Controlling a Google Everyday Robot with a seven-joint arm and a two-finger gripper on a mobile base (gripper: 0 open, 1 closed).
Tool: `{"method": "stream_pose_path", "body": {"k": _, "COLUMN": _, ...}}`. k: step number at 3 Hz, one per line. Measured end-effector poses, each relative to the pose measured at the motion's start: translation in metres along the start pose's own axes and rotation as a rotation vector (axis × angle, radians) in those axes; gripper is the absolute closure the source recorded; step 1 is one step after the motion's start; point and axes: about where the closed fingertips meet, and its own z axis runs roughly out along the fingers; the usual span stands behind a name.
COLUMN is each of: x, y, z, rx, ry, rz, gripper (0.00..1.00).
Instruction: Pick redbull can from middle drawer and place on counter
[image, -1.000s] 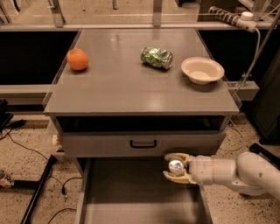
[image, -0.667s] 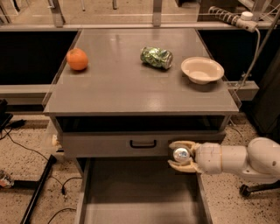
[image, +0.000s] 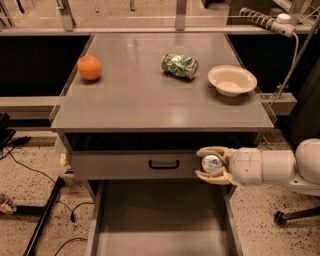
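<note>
Silver-topped redbull can (image: 212, 162) is clamped in the jaws of the gripper (image: 203, 163) above the middle drawer (image: 160, 220).

Counter (image: 150, 105): orange (image: 89, 67) left, crushed can (image: 179, 65) centre-rear, bowl (image: 232, 80) right. Gripper (image: 203, 163), clasping redbull can (image: 212, 162), right of handle (image: 163, 164), apparently above middle drawer (image: 160, 220) rear-right.

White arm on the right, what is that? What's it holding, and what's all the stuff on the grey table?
It is a robot's arm, seen by one camera looking down from the front. The jaws at its tip, in front of the closed drawer front, are shut on a small shiny can. Below them a wide drawer stands open. On the grey cabinet top lie an orange, a crushed green can and a pale bowl.
</note>
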Motion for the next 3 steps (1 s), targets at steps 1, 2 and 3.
{"method": "stream_pose_path", "body": {"k": 1, "x": -0.001, "y": 0.005, "z": 0.001, "rx": -0.013, "ry": -0.002, "rz": 0.01, "gripper": 1.0}}
{"method": "stream_pose_path", "body": {"k": 2, "x": -0.036, "y": 0.008, "z": -0.013, "rx": -0.042, "ry": -0.044, "rz": -0.023, "gripper": 1.0}}
{"method": "stream_pose_path", "body": {"k": 3, "x": -0.097, "y": 0.0, "z": -0.043, "rx": -0.049, "ry": -0.085, "rz": -0.102, "gripper": 1.0}}
